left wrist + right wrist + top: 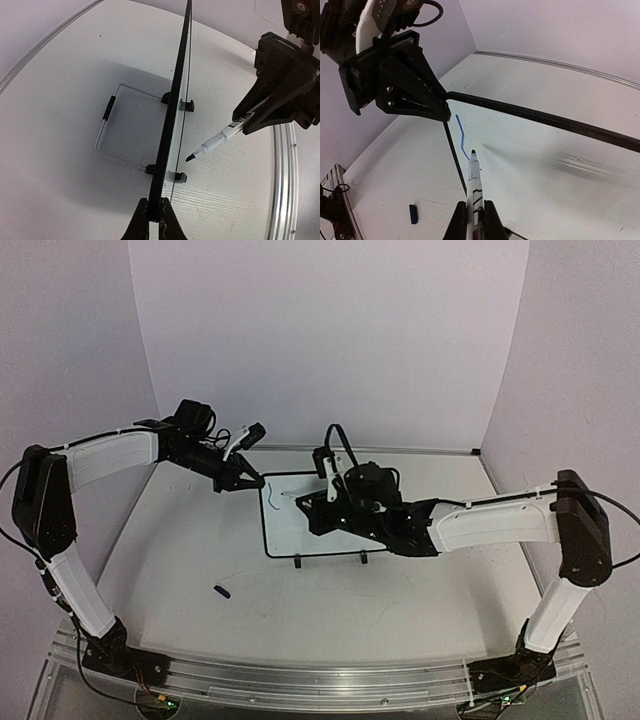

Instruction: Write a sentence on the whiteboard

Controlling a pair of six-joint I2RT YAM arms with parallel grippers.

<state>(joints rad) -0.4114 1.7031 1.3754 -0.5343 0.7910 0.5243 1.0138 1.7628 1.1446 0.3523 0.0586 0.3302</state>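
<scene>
Left wrist sees whiteboard (167, 145) edge-on; right wrist shows blue stroke (464, 134).

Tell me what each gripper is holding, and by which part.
Left gripper clamps the whiteboard by the frame at its far left corner. Right gripper holds the marker by its barrel, tip free.

I see a white table (190, 550) closed in by a pale lilac back wall (330, 330), left wall (60, 340) and right wall (590, 360). A silver strip (430, 450) lines its far edge, a metal rail (320, 678) its near edge. Light is soft, even.
</scene>
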